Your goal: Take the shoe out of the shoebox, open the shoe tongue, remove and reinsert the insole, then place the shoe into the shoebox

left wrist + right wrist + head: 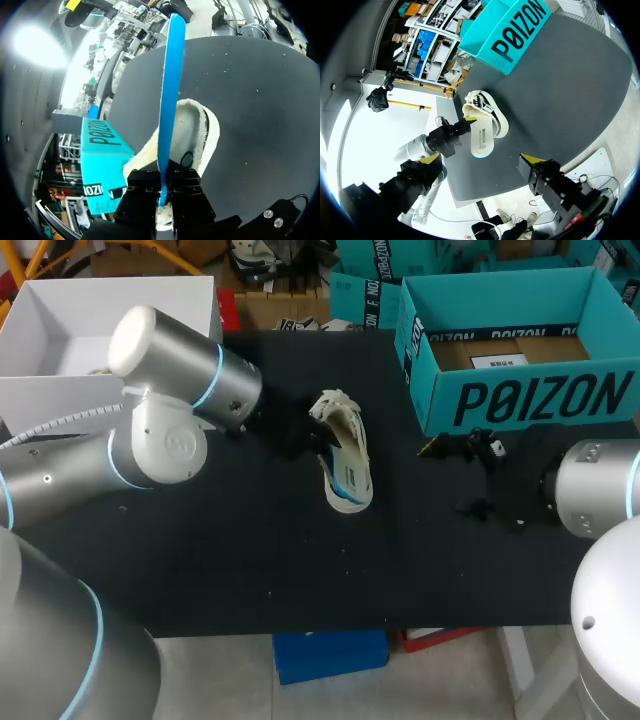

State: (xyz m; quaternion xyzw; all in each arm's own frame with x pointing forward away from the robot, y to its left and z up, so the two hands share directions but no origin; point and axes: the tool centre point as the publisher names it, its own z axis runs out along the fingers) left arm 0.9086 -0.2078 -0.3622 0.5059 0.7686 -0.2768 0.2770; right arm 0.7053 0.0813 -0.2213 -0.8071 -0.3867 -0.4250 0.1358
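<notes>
We find our left gripper (163, 196) pinching the blue insole (170, 85) by one end, the insole held edge-on just over the cream shoe (345, 465). The shoe lies on the black table (250, 560), outside the teal shoebox (530, 400) (beside it, not touching). Our right gripper (481, 159) sits apart from the shoe, its fingers spread and holding nothing.
</notes>
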